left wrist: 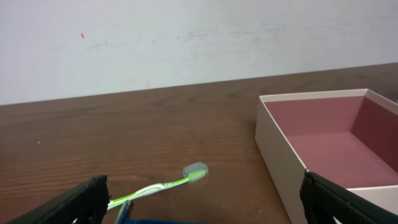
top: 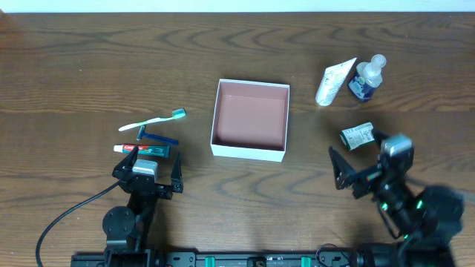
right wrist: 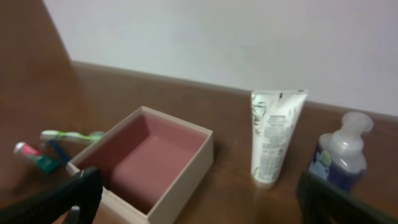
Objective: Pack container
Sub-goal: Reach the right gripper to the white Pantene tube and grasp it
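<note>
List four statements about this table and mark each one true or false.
1. The box is empty. True.
2. The toothbrush lies inside the box. False: it lies on the table outside the box, near the razor.
3. The white tube is next to the pump bottle. True.
4. The left tool grips the toothpaste. False: the tool is open and holds nothing.
</note>
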Motion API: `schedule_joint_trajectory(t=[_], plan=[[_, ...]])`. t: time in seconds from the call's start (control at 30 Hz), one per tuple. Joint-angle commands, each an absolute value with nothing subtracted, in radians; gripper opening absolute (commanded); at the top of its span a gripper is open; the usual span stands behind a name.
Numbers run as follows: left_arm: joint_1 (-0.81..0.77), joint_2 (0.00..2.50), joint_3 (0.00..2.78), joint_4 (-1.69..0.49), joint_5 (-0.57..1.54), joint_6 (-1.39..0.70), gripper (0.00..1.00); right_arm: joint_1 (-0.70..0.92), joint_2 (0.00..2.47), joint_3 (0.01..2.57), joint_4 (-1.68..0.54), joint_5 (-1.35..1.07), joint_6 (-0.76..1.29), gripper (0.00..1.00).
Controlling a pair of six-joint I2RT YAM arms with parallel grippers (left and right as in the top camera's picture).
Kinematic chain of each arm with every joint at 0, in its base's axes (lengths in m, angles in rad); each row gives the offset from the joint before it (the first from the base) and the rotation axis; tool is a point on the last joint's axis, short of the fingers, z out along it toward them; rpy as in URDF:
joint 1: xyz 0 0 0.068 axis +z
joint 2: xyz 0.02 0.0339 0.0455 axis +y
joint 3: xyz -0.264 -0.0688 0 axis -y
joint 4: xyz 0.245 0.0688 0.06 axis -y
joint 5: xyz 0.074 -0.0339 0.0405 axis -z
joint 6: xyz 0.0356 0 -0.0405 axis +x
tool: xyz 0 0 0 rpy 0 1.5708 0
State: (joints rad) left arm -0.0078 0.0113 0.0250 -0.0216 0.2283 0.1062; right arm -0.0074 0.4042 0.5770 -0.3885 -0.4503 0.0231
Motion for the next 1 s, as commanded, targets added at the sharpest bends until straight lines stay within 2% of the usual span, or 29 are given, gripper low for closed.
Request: schedule_joint_trajectory(t=[0.0,0.17,0.23,0.33,0.47,0.57,0.73,0.97], plan=[[-0.011,0.011,0.004,-0.051,0.227,0.115,0.98,-0.019,0.647,0.835,-0.558,-0.479,-0.047,0.99],[-0.011,0.011,0.004,-0.051,0.227,0.115,0.98,-0.019,1.036,1.28,-0.905,-0.518,-0.061,0.99],[-0.011,0.011,0.004,-0.051,0.227,0.115,0.98,-0.019,1.159,1.422,-0.98,-0.589,-0.041,0.99],[-0.011,0.011,0.004,-0.051,0.227,0.115,0.98,-0.02,1.295,1.554,-1.011,-0.705,-0.016,0.99],[-0.011,0.011,0.004,-0.051,0.227,0.115,0.98,-0.019,1.398,1.591,-0.904,-0.768,-0.002,0.99],[-0.011,0.011,0.004,-0.051,0.227,0.115,0.98,-0.02,1.45,1.591,-0.861,-0.677,0.133,0.97],[-0.011,0.011,0.004,-0.051,0.227,0.115,0.98,-0.006,1.517,1.591,-0.854,-0.431,0.338,0.83],[-0.011,0.011,0.004,-0.051,0.227,0.115,0.98,0.089,1.536,1.591,-0.889,-0.114,0.517,0.86]])
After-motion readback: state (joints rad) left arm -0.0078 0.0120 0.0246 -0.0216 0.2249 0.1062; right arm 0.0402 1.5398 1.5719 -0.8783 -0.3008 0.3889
